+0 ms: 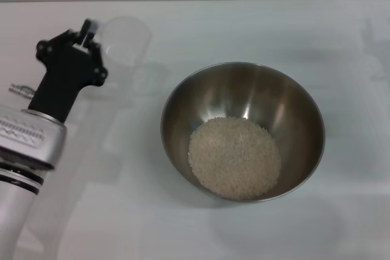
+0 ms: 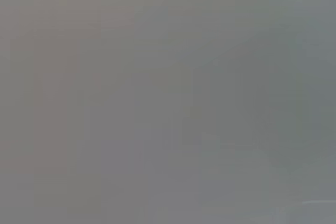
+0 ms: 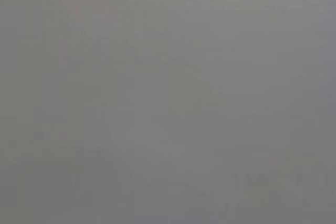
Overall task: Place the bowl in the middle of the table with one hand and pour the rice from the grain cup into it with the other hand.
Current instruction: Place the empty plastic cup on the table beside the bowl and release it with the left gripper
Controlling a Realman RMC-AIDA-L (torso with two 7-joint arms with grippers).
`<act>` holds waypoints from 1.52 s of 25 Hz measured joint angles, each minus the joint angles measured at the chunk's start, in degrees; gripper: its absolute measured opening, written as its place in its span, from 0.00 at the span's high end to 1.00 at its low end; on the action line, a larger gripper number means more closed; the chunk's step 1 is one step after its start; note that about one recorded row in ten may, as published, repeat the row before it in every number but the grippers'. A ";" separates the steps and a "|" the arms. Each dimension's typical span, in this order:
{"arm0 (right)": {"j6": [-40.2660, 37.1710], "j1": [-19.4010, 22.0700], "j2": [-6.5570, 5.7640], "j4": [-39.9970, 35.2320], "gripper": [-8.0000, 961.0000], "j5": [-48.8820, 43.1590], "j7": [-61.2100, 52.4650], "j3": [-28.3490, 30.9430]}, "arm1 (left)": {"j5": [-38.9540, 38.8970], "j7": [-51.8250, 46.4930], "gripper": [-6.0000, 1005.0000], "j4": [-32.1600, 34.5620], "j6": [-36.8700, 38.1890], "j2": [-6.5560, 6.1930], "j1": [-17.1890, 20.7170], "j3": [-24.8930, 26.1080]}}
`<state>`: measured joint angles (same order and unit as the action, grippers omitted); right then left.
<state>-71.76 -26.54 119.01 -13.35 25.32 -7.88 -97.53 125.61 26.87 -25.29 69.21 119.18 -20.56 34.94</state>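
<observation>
Grain cup (image 1: 125, 41) at ten o'clock from rice-filled bowl (image 1: 242, 130), empty-looking, jaws of left gripper (image 1: 90, 33) closed on it. Could tip if dropped onto counter (image 1: 341, 35) carelessly.

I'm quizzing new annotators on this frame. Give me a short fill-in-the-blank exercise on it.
1. The rice lies heaped inside the ____.
2. The bowl stands on the white ____.
3. The grain cup at the left end effector looks ____ of rice.

Missing words: bowl; table; empty
</observation>
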 joint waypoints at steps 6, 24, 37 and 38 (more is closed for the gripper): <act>-1.04 -0.02 0.05 -0.58 0.49 -0.02 -0.04 -0.56 | -6.78 -10.08 0.96 0.58 -8.89 0.00 -0.42 0.39; -1.10 0.00 0.06 -0.32 0.49 -0.41 -0.65 -0.63 | -10.10 -13.71 0.95 0.27 -15.66 0.00 -0.37 0.20; -0.73 -0.04 -0.05 -0.09 0.49 -0.79 -0.64 -0.63 | -9.43 -20.03 0.72 0.59 -12.06 -0.44 4.40 -1.76; -0.66 -0.09 -0.07 0.02 0.49 -0.80 -0.64 -0.63 | -9.42 -20.26 0.68 0.64 -10.93 -0.44 5.07 -2.39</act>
<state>-72.43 -26.63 118.94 -13.33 24.52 -8.52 -98.16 116.19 6.60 -24.65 58.29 118.74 -15.49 32.55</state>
